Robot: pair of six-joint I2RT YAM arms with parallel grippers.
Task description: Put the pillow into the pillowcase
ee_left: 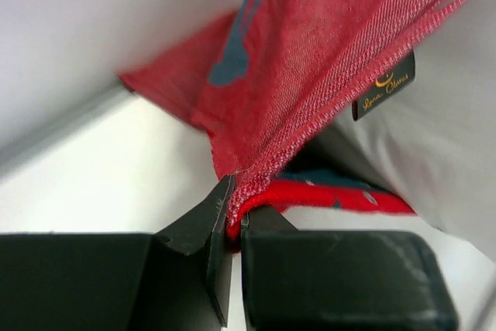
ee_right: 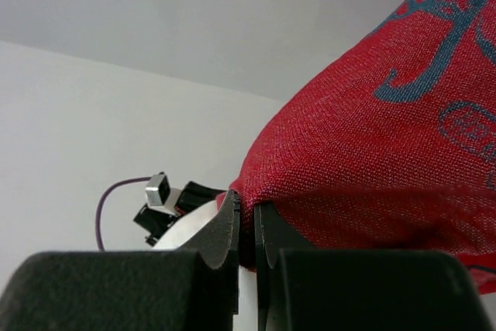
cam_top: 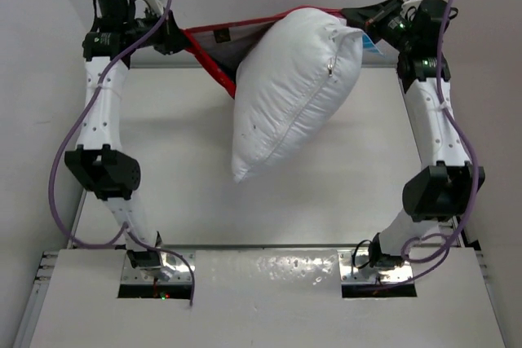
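Closest to the lens: left hand (ee_left: pixel 231 218) pinched nearly closed on the stitched hem (ee_left: pixel 325 114) of the pillowcase (ee_left: pixel 310 52), the red cloth caught right at its edge, with a small dark label (ee_left: pixel 385 85) hanging just inside the opening. Right hand (ee_right: pixel 246 218) is clamped shut on a fold of the same red fabric, which bulges full to one side of the fingers. From above, both hands are raised over the far side of the table (cam_top: pixel 163 144), well apart, the hem drawn as a thin red line between them. The pillow (cam_top: pixel 294 95) hangs slantwise from that line, upper corner by my right hand, lower corner pointing toward the near side; I cannot tell whether it touches the table. Nearly all of it shows bare white, with only a red flap beside it on my left, so I judge the insertion barely begun. How much sits inside is hidden. For this step: hold the mouth stretched and level, lift both hands together, then shake in short strokes so the pillow's weight carries it in. Risk noted: the left pinch sits at the very edge and could slip.
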